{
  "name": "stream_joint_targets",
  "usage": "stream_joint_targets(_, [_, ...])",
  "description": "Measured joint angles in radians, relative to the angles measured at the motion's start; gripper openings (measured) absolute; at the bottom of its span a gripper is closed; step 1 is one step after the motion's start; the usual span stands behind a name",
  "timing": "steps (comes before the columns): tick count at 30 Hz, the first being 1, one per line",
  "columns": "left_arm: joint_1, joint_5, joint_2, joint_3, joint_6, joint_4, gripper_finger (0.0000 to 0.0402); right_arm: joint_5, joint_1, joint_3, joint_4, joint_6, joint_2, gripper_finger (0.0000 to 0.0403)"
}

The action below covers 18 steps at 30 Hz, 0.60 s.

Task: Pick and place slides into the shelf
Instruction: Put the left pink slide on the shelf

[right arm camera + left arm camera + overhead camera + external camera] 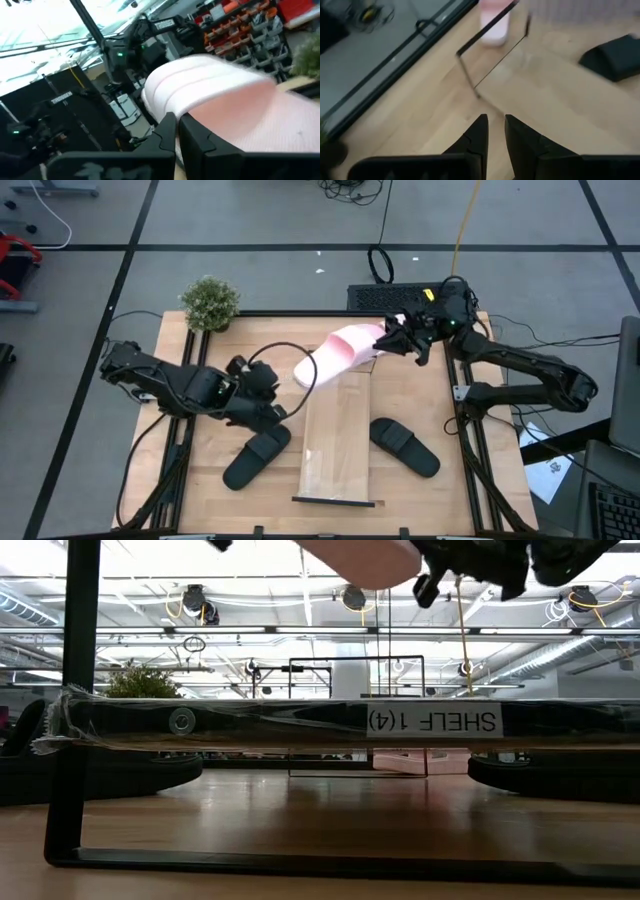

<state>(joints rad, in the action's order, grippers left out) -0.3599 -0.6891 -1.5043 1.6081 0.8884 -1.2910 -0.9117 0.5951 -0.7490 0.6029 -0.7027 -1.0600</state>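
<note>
Your right gripper (398, 338) is clamped on the strap end of a pink slide (335, 355), held in the air over the shelf's (338, 435) far end, at about 12 o'clock from the board. The hold looks thin, on one rim only, so a quick swing could let the slide twist or drop short onto the black end bar. Your left gripper (262, 402), fingers nearly together and empty, is moving at 9 o'clock. Two black slides (256, 457) lie on the table beside the shelf.
</note>
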Motion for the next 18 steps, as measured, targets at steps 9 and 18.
stream_joint_targets(9, [-0.029,-0.103,0.0,0.0,0.036,-0.136,0.0063,0.383,-0.086,0.0,-0.487,0.108,0.224,0.0])
stream_joint_targets(18, [-0.029,-0.125,0.0,0.0,0.06,-0.257,0.0063,0.999,-0.444,0.0,-0.717,0.111,0.385,0.0])
